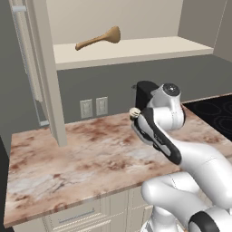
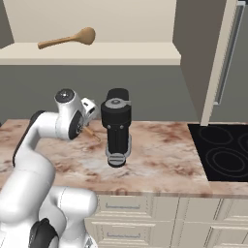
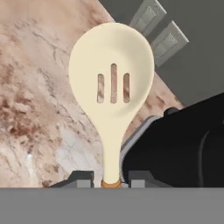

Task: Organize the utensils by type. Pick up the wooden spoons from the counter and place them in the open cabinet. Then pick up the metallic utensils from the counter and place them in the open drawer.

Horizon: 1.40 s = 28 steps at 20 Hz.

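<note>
Above the worktop (image 1: pixel 68 158), jaws grip the slotted pale spoon (image 3: pixel 112 92); next, lift it to the cabinet shelf (image 1: pixel 136 47) beside the tan spoon (image 1: pixel 99 39).

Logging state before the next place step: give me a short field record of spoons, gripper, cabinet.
gripper: shut on slotted spoon, gripped at the handle
slotted spoon: pale bowl with three slots, held above the counter
tan wooden spoon: lying on the open cabinet shelf
black appliance: standing on the counter, close beside the held spoon
wall outlets: behind the counter
cooktop: at the counter's right end
</note>
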Tool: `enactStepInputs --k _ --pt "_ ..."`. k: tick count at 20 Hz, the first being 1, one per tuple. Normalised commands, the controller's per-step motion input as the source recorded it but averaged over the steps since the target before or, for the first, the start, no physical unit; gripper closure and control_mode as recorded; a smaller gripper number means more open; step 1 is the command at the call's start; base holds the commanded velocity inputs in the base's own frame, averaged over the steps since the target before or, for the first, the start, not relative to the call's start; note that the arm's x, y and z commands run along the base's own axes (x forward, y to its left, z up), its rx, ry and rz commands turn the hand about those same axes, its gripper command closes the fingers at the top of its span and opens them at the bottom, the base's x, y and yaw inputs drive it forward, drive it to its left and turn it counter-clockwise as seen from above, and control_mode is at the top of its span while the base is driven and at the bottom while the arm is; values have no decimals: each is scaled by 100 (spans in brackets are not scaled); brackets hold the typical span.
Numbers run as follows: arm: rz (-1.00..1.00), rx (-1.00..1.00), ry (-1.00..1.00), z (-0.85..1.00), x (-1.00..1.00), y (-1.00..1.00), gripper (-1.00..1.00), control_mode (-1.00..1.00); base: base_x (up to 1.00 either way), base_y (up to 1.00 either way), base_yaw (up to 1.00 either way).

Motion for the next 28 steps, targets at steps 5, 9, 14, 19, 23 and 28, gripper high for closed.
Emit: enactStepInputs --k 5,9,14,19,23,28 --pt "12 0 -37 70 -9 -2 100 -100 0 0 0" --pt "7 -1 -38 71 -15 0 100 -100 0 0 0" --pt "0 -7 -24 70 -2 0 100 -100 0 0 0" --pt "0 -9 -12 71 6 -12 100 -100 0 0 0" --pt "0 -9 -2 82 0 -25 100 -100 0 0 0" --pt "0 -13 0 79 -13 -20 100 -100 0 0 0"
